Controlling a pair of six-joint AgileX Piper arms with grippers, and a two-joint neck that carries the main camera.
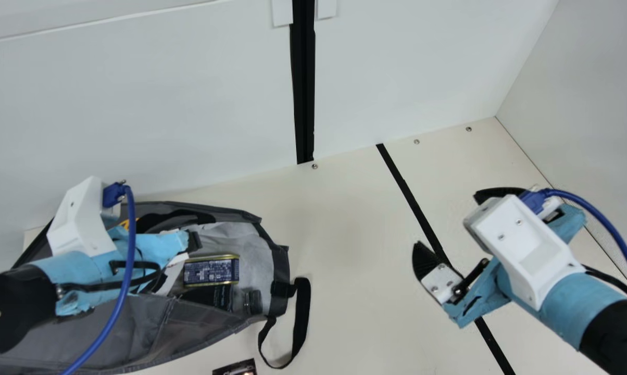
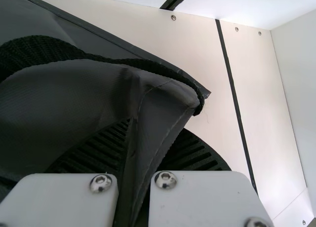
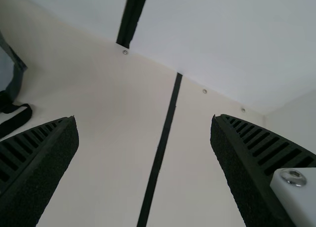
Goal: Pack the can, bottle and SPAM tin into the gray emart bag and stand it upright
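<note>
Main view: the gray emart bag lies on the table toward its left side and close to its back edge, the bag's long axis running roughly parallel to that edge. Inside its mouth rest the SPAM tin and, beside it, the dark bottle, cap toward the right arm. The left arm is the nearer, directly over the bag; the right gripper is held wide, with nothing between its fingers, well apart toward the table's right edge. A black strap trails from the bag's facing end. Left wrist view: the left gripper is closed upon a fold of gray fabric. Right wrist view: the fingers stand far apart; the bag's near corner lies beyond one of them. Standing the bag upright would probably require the right gripper to cross to that strapped end.
</note>
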